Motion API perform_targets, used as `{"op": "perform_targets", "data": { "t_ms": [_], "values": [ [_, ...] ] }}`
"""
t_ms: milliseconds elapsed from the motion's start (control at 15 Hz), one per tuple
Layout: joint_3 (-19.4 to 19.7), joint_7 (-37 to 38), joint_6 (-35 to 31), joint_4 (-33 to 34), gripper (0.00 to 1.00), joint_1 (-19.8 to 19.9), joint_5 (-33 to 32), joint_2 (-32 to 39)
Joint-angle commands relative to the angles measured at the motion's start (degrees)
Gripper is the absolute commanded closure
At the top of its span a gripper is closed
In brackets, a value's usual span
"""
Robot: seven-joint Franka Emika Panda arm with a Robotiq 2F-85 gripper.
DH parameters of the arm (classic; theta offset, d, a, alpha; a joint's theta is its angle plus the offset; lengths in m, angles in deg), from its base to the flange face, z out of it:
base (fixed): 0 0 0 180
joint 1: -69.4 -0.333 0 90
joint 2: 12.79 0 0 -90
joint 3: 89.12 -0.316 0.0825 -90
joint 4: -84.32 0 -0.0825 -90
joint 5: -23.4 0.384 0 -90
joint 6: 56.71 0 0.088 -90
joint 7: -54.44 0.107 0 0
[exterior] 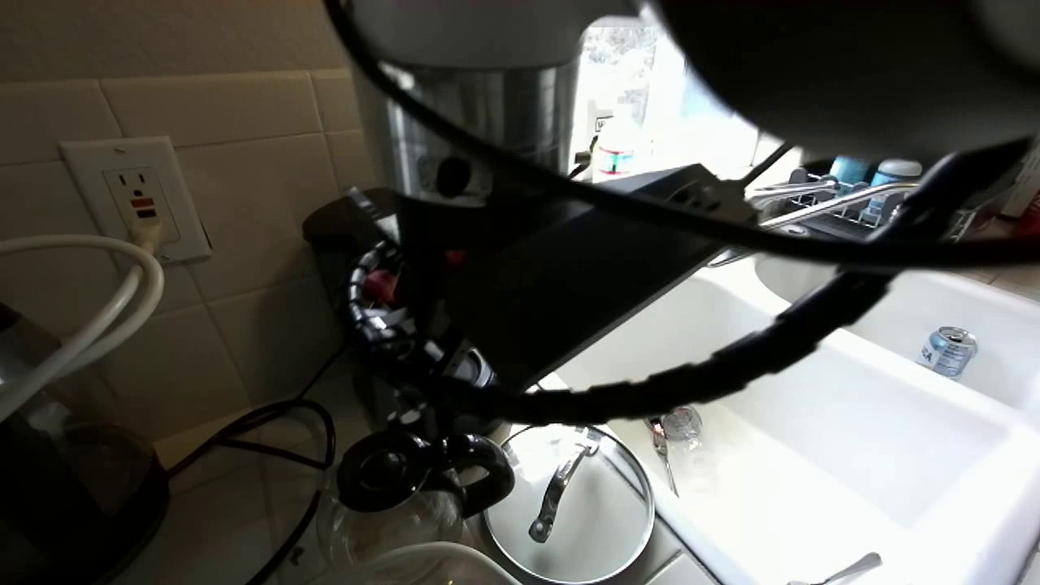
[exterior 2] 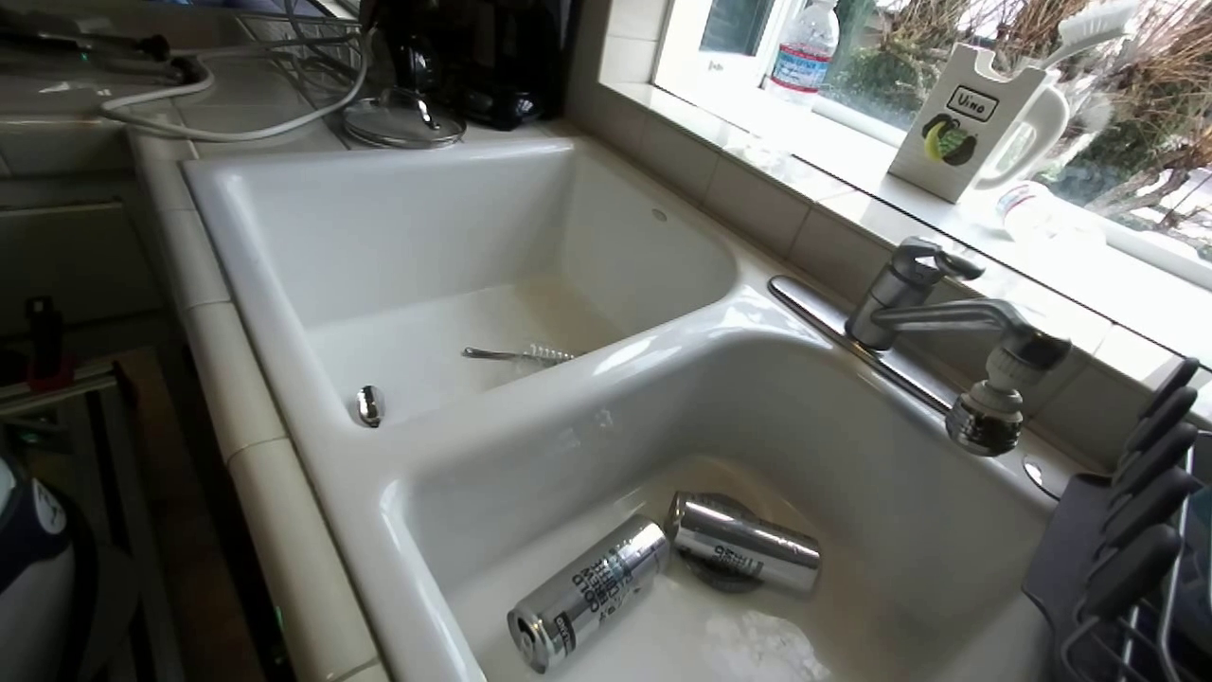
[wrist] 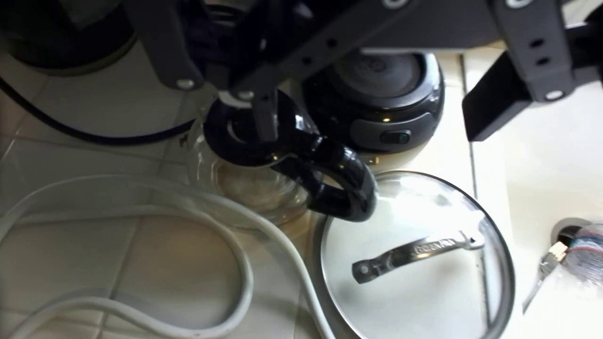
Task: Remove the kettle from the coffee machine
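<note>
The kettle [wrist: 252, 193], a glass carafe with a black top and handle, stands on the tiled counter [wrist: 174, 263], off the coffee machine [wrist: 393, 113] and just beside its base. Above it hangs the gripper [wrist: 372, 125], its jaws spread wide: in the wrist view one falls across the kettle's black top, the other out toward the sink [wrist: 551, 179]. Whether that first jaw touches the kettle is hard to say (in an exterior view the arm [exterior: 487, 32] and a black cable [exterior: 674, 386] leave that spot dark and blurred). The kettle's handle overlaps, as seen from the wrist, the rim of a flat glass pot lid [wrist: 400, 306], which lies on the counter next to the sink. A white cord [wrist: 248, 282] loops through the wrist view, partly in front of the kettle's glass. In an exterior view, two silver cans [exterior 2: 587, 597] lie in the sink's nearer basin.
</note>
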Motion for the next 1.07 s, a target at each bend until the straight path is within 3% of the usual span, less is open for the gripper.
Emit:
{"op": "perform_targets", "data": {
  "t_ms": [0,333,667,733,800,1000],
  "values": [
    [0.96,6.48,1.63,-13.65,0.00,0.38,-1.40,-13.50],
    [-2.30,3.52,9.86,-22.74,0.00,5.92,-0.89,-28.29],
    [-5.16,-18.25,20.55,-28.44,0.00,12.01,0.11,-43.27],
    [-1.13,-22.25,20.43,-30.48,0.00,8.44,-1.17,-46.47],
    [-7.27,-16.91,20.46,-24.39,0.00,14.76,0.66,-39.48],
    [-5.81,-23.07,20.54,-28.04,0.00,15.06,1.21,-46.12]
  ]
}}
